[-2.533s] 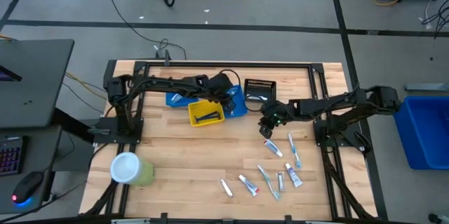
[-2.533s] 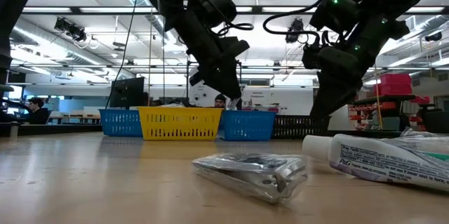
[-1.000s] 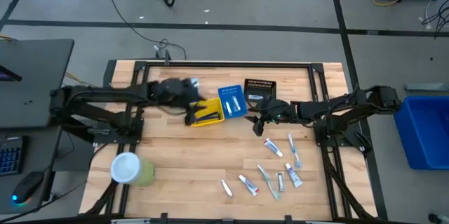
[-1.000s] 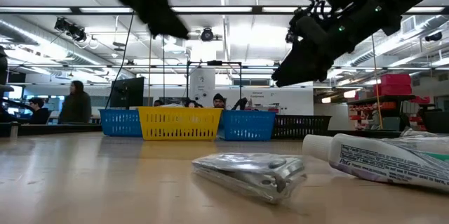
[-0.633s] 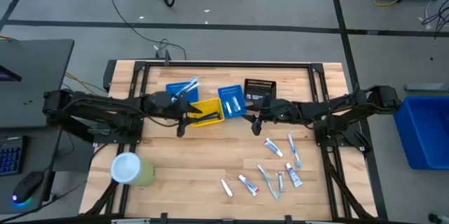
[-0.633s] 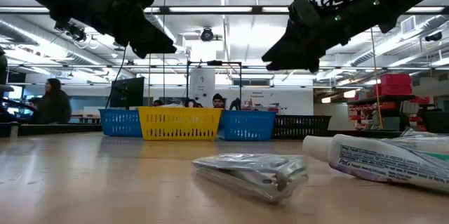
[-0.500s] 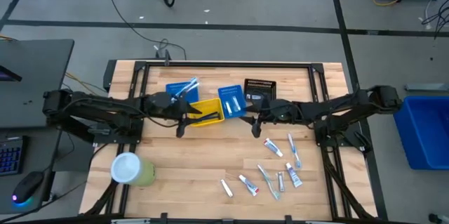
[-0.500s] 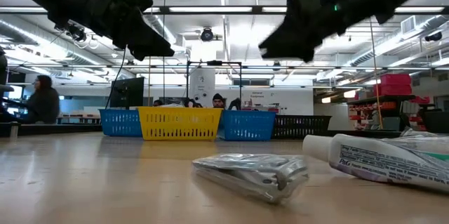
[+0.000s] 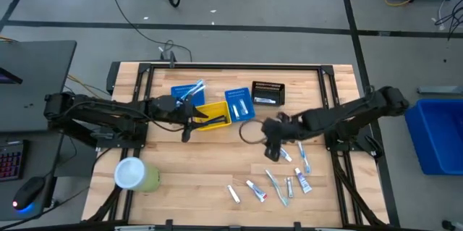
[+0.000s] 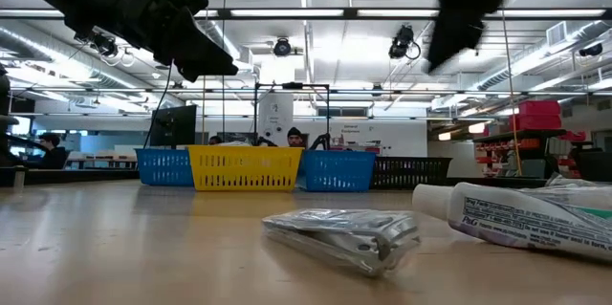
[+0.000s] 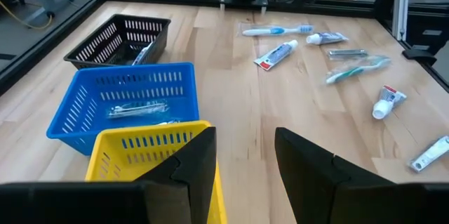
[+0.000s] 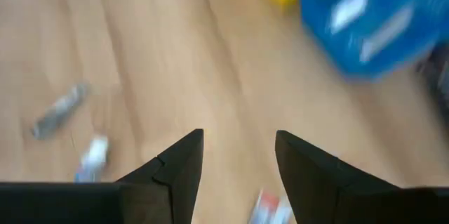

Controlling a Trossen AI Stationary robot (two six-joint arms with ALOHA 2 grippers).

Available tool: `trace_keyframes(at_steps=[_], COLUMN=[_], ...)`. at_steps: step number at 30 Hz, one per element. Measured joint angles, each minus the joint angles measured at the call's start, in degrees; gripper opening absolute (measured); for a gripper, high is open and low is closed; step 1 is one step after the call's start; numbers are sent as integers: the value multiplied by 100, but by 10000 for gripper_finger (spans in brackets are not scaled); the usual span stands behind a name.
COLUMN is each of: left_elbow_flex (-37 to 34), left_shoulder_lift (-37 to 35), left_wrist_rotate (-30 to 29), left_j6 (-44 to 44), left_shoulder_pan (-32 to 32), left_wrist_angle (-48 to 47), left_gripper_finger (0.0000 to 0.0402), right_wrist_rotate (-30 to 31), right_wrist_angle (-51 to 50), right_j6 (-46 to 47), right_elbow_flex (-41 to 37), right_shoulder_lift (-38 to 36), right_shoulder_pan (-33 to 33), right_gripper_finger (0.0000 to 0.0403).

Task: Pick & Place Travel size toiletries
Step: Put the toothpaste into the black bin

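Observation:
Several travel toiletries lie flat on the wood near the table's right near part: a white tube [image 9: 281,152], a toothbrush [image 9: 303,155], more tubes [image 9: 255,189] and a wrapped razor [image 10: 344,238]. The left wrist view shows them beyond the bins, tube [image 11: 278,54] among them. My right gripper [image 9: 269,153] hovers open above the table just left of the white tube, holding nothing; in its own view the gap [image 12: 238,164] shows bare wood. My left gripper [image 9: 186,134] hangs open [image 11: 245,161] at the near side of the yellow bin [image 9: 213,116], empty.
Along the far middle stand a blue bin [image 9: 186,93], the yellow bin and a second blue bin, each holding a few items, and a black bin holding just one tube. A green cylinder with a white lid [image 9: 133,174] stands near the left near corner.
My right gripper has swung from beside the blue and black bins toward the table's near edge, now above the scattered toiletries, still open. My left gripper drew back from the second blue bin to the yellow bin a second ago and has since kept still.

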Motion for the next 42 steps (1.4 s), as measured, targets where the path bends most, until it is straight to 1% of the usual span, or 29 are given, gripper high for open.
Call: trace_keyframes(at_steps=[2,4,7,10,12,16,19,23,27,30,32,38,42], left_elbow_flex=[0,0,0,0,0,0,0,0,0,0,0,0,0], left_shoulder_lift=[0,0,0,0,0,0,0,2,2,2,2,2,2], left_wrist_rotate=[-4,-7,-7,-7,-7,-7,-7,-17,-27,-31,-31,-33,-33], left_j6=[-55,-63,-42,-61,-58,-59,-61,-59,-57,-52,-30,-18,-18], left_shoulder_pan=[0,0,0,0,0,0,0,0,0,2,1,2,2], left_wrist_angle=[-2,-11,-11,-9,-12,-7,-7,-6,-4,-7,-7,-7,-7], left_gripper_finger=[153,153,153,153,153,153,153,153,153,153,153,153,153], right_wrist_rotate=[-179,-360,-555,-728,-863,-853,-825,-824,-818,-763,-753,-630,-625], right_wrist_angle=[-515,-711,-707,-604,-565,-576,-355,365,962,1068,1054,1041,1062], right_j6=[649,1038,1492,1872,1899,1901,1903,1900,1893,1893,1884,1685,1763], right_elbow_flex=[-129,-285,-502,-762,-917,-1215,-1412,-1760,-2132,-2289,-2327,-2339,-2349], right_shoulder_lift=[113,214,317,454,536,642,681,677,669,644,644,649,639], right_shoulder_pan=[170,323,505,616,656,672,642,601,603,613,611,611,604], right_gripper_finger=[186,184,183,192,201,223,237,250,251,234,214,130,80])
